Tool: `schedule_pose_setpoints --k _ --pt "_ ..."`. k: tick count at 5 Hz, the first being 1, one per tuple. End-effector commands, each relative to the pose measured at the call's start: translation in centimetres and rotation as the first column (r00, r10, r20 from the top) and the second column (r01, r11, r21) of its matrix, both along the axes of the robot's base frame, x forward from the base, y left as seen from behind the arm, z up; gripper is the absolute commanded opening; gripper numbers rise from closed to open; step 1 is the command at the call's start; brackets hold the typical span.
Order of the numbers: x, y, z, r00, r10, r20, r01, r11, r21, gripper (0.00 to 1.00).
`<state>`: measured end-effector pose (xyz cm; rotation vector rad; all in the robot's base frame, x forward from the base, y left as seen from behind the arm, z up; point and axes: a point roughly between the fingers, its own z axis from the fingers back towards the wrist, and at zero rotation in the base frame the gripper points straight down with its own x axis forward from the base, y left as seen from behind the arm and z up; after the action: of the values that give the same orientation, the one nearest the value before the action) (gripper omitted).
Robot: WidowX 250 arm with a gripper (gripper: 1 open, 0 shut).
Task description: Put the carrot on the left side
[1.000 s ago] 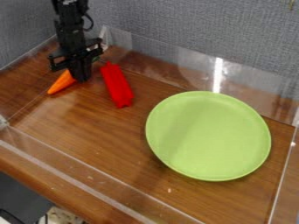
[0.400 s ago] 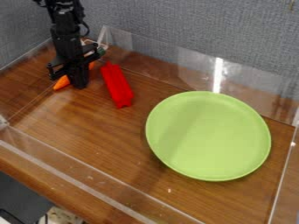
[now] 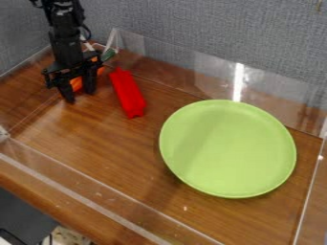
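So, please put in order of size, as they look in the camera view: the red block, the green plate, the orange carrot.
Green plate
Red block
Carrot, partly hidden by the gripper, so its place is unsure

1. Probably a lab or test bench: a black robot arm (image 3: pixel 64 29) reaches in at eleven o'clock.
2. Clear, see-through walls (image 3: pixel 243 84) edge the brown wood-look surface (image 3: pixel 109 153).
3. A plain, speckled grey backdrop (image 3: pixel 230 33) stands at twelve o'clock.
4. Loose cable or hardware (image 3: pixel 64 235) shows at seven o'clock, beyond the surface.
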<state>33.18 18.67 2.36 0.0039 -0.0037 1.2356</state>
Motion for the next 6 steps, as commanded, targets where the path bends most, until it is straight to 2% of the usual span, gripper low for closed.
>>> schedule_pose_setpoints --k 1,2,3,4,5,6 --pt "0.0 0.6 1.6 0.999 0.024 0.046 -0.026 0.999 0.032 0.00" --pt "-1.0 0.5 2.6 0.999 -0.009 0.048 0.008 0.999 0.038 0.00" --pt "-1.8 0.4 3.7 0.998 -0.043 0.055 0.041 0.998 0.045 1.00" --pt "-2.2 0.3 4.9 0.995 -0.081 0.058 0.078 0.995 0.057 1.00" --pt "-1.6 0.0 4.8 0.993 -0.102 0.053 0.098 0.993 0.066 0.00" --pt "-1.1 -0.3 4.5 0.992 -0.115 0.046 0.111 0.991 0.073 0.00"
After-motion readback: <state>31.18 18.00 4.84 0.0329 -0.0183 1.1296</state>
